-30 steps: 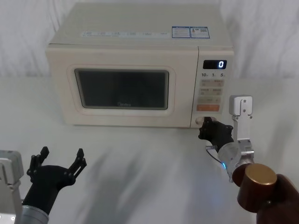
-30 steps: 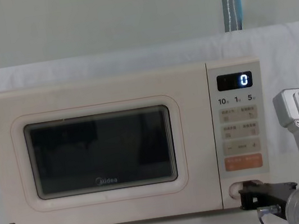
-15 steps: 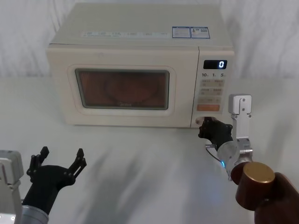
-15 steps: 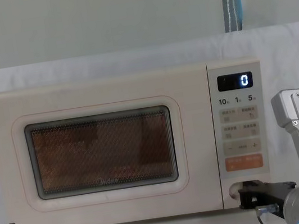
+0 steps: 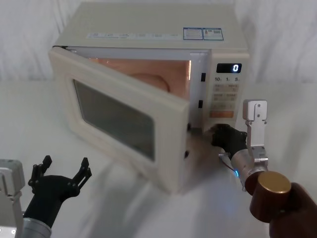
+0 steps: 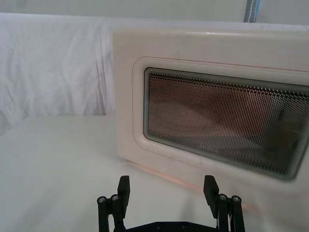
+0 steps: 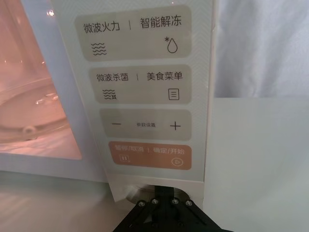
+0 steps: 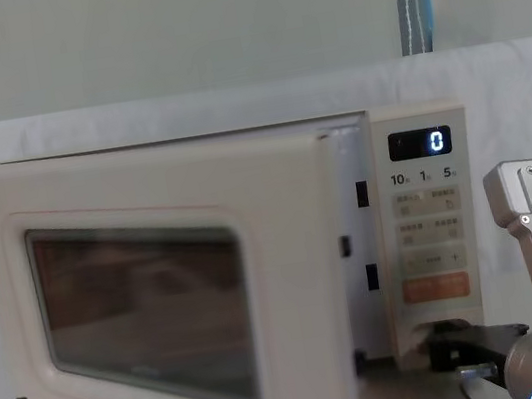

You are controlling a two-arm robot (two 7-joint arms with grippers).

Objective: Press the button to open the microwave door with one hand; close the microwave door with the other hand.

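Note:
The cream microwave [image 5: 148, 25] stands at the back of the table, its display [image 5: 228, 68] reading "0". The microwave door [image 5: 119, 119] stands swung out on its left hinge, partly open, and the lit cavity shows behind it. My right gripper [image 5: 221, 135] is shut, its tip against the bottom of the control panel. There it covers most of the button [image 7: 131, 192]. My left gripper [image 5: 62, 171] is open and low at the front left, short of the door [image 6: 217, 121] and apart from it.
White cloth hangs behind the table [image 5: 29, 129]. The open door [image 8: 160, 297] juts forward over the table's middle. The orange key [image 7: 149, 155] sits just above my right gripper [image 7: 162, 202]. My right arm's silver bracket [image 5: 255, 114] rises beside the panel.
The oven light came on, then the door sprang open and swung outward to the left. My right gripper has stayed at the button. The left gripper has not moved.

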